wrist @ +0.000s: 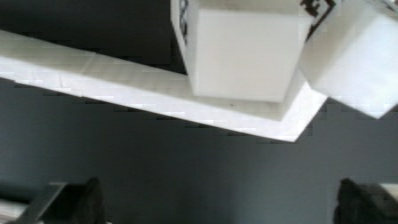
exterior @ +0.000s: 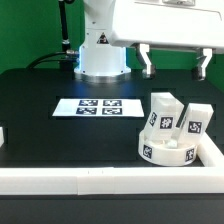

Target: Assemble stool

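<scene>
Overhead, open pincer (exterior: 173,62) hovers above stool legs (exterior: 163,110)

Bright even overhead light in the exterior view, white legs (exterior: 163,108) nearly blown out, soft sheen on the black table (exterior: 40,90), faint shadows, low resolution, wrist view blurred, close leg (wrist: 240,55) out of focus, corners dim.

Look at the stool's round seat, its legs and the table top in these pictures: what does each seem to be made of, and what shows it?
Round seat: seemingly matte white plastic; even, dull surface, with stuck-on black-and-white tags.
Legs: the same look, blocky white, probably plastic; the wrist view shows flat, unglossy faces.
Table top: dark and matte, possibly cloth or a mat; no glare, material unclear.
</scene>
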Available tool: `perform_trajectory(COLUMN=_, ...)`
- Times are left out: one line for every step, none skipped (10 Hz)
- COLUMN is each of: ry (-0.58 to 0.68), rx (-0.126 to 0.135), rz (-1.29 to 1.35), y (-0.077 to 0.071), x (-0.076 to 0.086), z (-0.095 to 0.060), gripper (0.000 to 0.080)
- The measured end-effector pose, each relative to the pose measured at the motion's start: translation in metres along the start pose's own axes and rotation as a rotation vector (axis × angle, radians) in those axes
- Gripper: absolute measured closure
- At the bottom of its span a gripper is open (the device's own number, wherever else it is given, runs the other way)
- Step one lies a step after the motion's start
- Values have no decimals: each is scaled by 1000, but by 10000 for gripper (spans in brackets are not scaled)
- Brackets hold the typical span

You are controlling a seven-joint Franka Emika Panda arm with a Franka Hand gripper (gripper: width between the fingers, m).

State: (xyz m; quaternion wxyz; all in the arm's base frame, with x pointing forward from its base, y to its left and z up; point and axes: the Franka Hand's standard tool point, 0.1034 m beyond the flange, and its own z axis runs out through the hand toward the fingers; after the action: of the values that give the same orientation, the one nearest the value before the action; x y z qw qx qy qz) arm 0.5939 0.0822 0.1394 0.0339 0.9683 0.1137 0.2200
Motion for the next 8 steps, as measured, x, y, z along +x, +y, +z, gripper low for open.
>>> perform_trajectory(ry=-16, rx=1, rz=1, y=5, x=-4, z=2, gripper=151)
perform_trajectory(ry=-70, rx=8, rz=35, y=18, x=-14, z=6, gripper=151)
perform_trajectory(ry=-124, rx=29, rz=54, y=21, x=-18, z=6, gripper=151)
perform_trajectory(ry=-187, rx=58, rz=85, y=25, x=-20, z=3, gripper=151)
perform_trajectory(ry=-258, rx=101, rz=126, y=32, x=-20, z=0, gripper=151)
perform_trajectory(ry=-261, rx=101, rz=133, y=34, x=-16, z=0, gripper=151)
perform_trajectory(ry=-272, rx=104, rz=132, y=32, x=-19, z=1, gripper=151)
perform_trajectory(ry=-315, rx=119, rz=137, y=29, x=-23, z=0, gripper=151)
